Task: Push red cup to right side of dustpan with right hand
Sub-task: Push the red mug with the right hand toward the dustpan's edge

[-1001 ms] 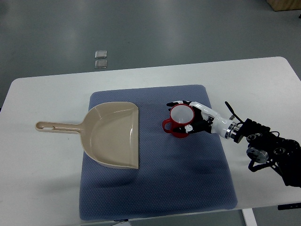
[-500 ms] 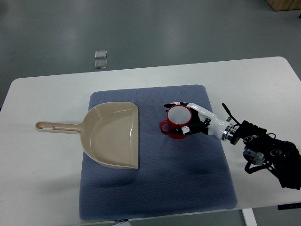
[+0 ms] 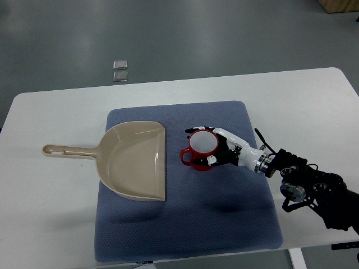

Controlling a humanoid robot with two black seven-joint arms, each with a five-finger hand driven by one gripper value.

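A red cup with a white inside stands upright on the blue mat, its handle pointing left toward the dustpan. My right hand comes in from the right edge and cups the cup's right side, fingers curled round its far and near walls. A tan dustpan lies on the mat's left part, its handle reaching left over the white table; its right edge sits a short gap from the cup. My left arm does not show.
The white table carries the mat. My right forearm lies over the table's right front part. Two small grey squares lie on the floor beyond the table's far edge.
My right hand has slid the cup left and slightly nearer, closing much of the gap to the dustpan's right edge. The dustpan has not moved.
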